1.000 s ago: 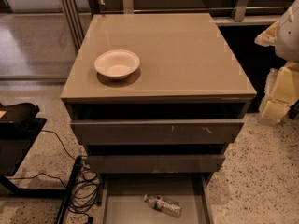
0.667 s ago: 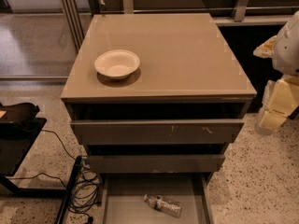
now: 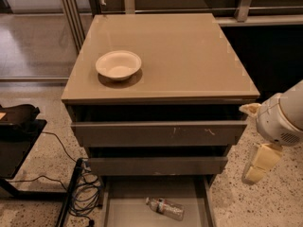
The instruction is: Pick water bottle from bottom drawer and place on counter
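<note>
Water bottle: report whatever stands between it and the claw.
Nothing lies over the water bottle, on its side in the open bottom drawer. The claw hangs outside, to its right, so only the drawer's low right wall lies between them, probably clearable from above.

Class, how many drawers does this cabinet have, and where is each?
3: top drawer under the counter, middle drawer below it, bottom drawer lowest, holding the bottle. The gripper hangs to their right.

Arm at far right; jaws hang below it, pointing down.
</note>
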`<state>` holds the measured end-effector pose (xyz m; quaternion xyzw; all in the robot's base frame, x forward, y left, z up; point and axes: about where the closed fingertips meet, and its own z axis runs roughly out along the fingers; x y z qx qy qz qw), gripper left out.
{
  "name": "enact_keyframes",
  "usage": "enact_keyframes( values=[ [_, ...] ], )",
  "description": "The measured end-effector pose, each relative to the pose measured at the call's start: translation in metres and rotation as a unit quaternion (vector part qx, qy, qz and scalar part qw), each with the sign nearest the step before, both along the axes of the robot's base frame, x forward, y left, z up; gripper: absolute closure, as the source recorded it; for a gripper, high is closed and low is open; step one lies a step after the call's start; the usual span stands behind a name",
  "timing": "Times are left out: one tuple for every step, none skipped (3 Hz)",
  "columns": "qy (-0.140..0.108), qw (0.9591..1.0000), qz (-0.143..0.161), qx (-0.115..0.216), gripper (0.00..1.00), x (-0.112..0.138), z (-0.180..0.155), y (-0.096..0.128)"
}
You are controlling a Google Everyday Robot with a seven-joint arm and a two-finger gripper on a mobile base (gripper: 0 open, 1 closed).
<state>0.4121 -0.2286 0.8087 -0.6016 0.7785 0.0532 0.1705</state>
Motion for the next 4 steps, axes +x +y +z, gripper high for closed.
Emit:
enact_keyframes(
  values=[
    [0.000, 1.0000, 0.000, 0.000, 0.00, 0.000, 0.000, 0.000],
    [0.022, 0.9997, 0.011, 0.001, 0.00, 0.001, -0.025, 0.014],
    [0.044, 0.9988, 0.023, 0.010, 0.00, -0.003, -0.090, 0.027],
    [0.041, 0.9982, 0.022, 0.037, 0.00, -0.006, -0.169, 0.030]
  ],
)
